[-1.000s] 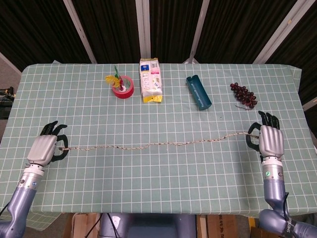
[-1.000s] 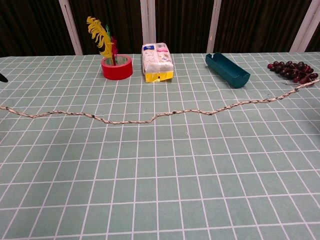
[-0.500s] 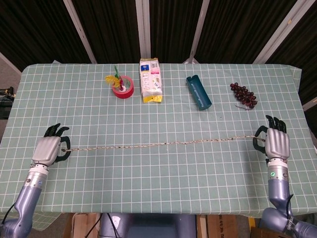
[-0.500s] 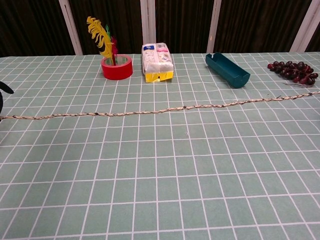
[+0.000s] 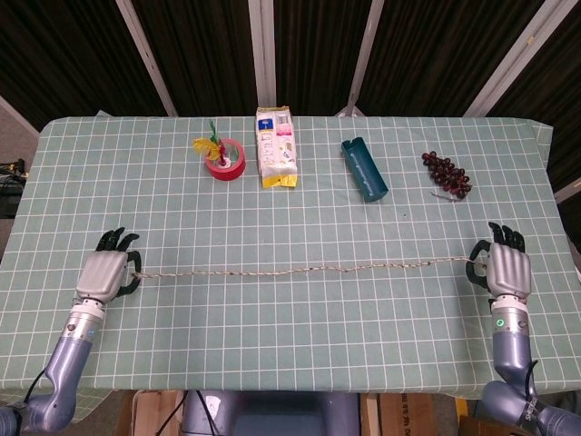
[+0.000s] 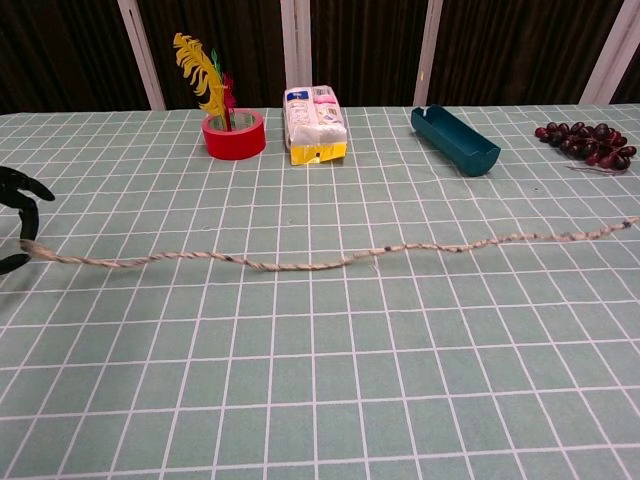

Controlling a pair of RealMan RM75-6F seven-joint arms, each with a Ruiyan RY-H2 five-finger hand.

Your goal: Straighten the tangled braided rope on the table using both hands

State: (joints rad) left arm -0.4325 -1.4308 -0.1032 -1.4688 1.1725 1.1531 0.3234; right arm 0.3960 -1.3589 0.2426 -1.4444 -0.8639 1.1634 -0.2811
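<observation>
The braided rope (image 5: 309,269) lies across the table's front half in one long, slightly wavy line, and it shows again as the rope (image 6: 330,262) in the chest view. My left hand (image 5: 107,272) pinches its left end, where dark fingertips (image 6: 22,188) bracket the rope end at the frame's left edge. My right hand (image 5: 508,270) holds the right end beside its thumb, with the other fingers spread. In the chest view the rope's right end runs to the frame edge and the right hand is out of frame.
Along the back stand a red tape roll with feathers (image 5: 223,160), a white snack packet (image 5: 276,160), a teal case (image 5: 364,170) and a bunch of dark grapes (image 5: 446,174). A green checked cloth (image 5: 300,336) covers the table.
The rope went from wavy to taut, and now sags a little. My left hand has moved lower, and both rope ends have come nearer the front edge.
</observation>
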